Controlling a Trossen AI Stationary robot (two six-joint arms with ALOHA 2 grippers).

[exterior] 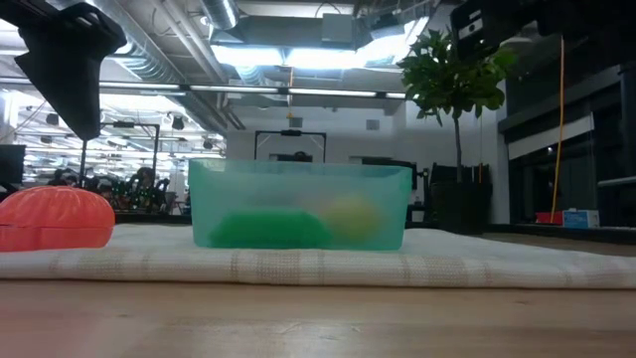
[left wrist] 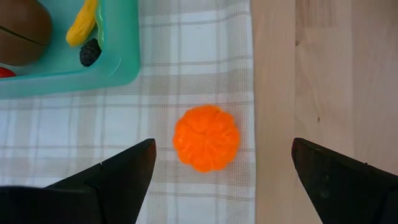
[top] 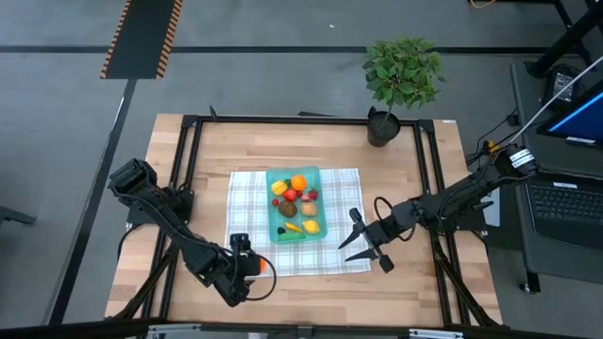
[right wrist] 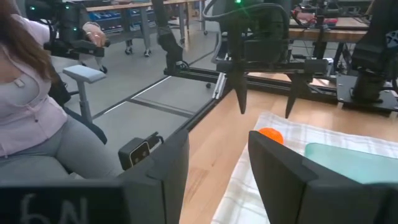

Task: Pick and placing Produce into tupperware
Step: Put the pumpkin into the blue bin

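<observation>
The teal tupperware [top: 323,201] sits on the white-and-grey checked cloth [top: 247,193] and holds several toy produce pieces [top: 298,184]. One ribbed orange piece [left wrist: 206,137] lies on the cloth near its near-left corner, apart from the tupperware [left wrist: 118,59]. My left gripper [left wrist: 222,149] hangs open above this piece, with a finger on either side and neither touching it. From the right wrist view its fingers [right wrist: 242,102] end above the orange piece [right wrist: 270,135]. My right gripper [top: 356,237] is open and hovers over the cloth's right edge, beside the tupperware.
A potted plant [top: 400,80] stands at the table's far edge. Bare wood [left wrist: 329,74] runs beside the cloth's edge near the orange piece. A black frame [top: 188,127] runs around the tabletop. A seated person [right wrist: 31,106] is beyond the table's near side.
</observation>
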